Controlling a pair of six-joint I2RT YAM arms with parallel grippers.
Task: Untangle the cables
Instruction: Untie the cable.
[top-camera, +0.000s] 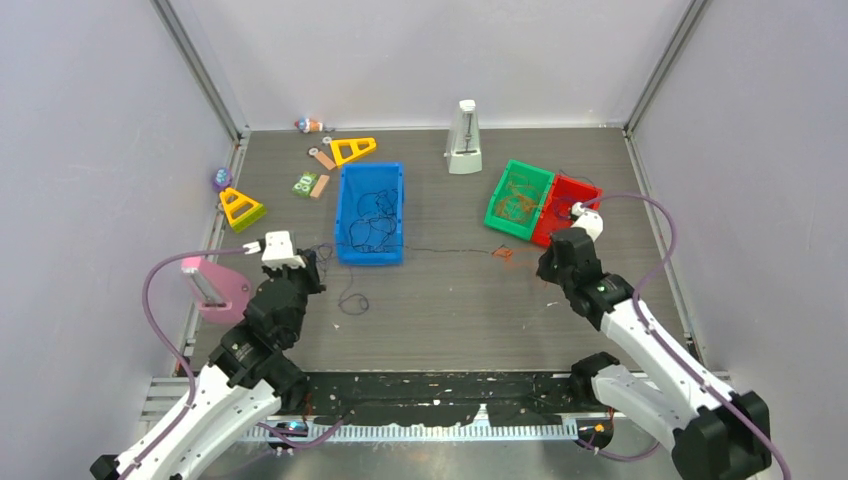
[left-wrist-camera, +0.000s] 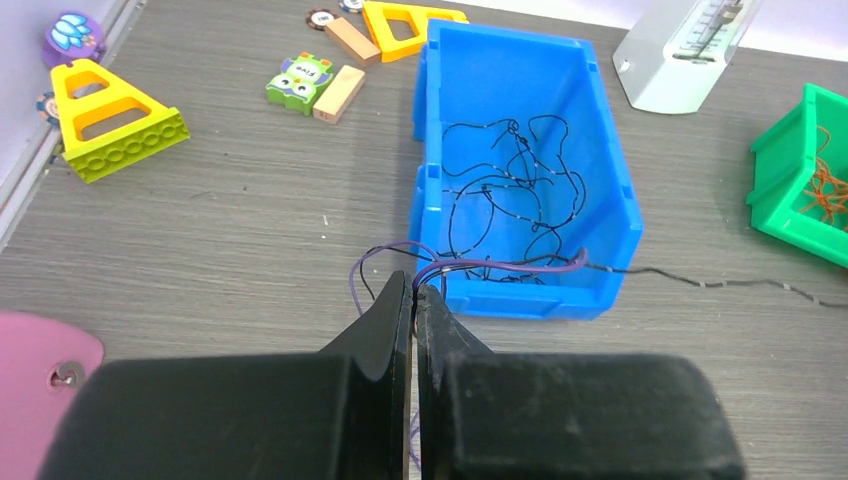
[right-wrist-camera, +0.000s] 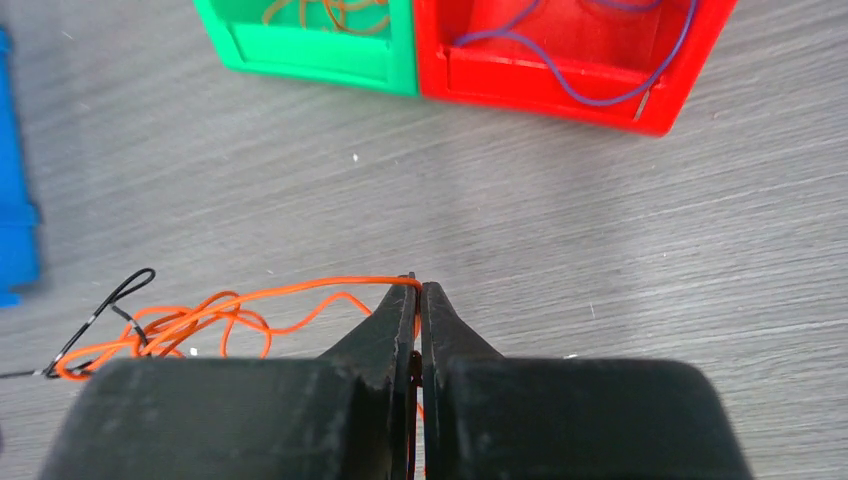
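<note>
Wrist views: right jaws tight on orange cable (right-wrist-camera: 320, 286), left jaws on purple cable (left-wrist-camera: 520, 268), ends hidden.

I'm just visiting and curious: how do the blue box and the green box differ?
The blue box holds dark wires; the green box holds orange wires. The blue box stands alone; the green box sits against a red box. The blue box looks bigger than the green box. Both are open-topped.
</note>
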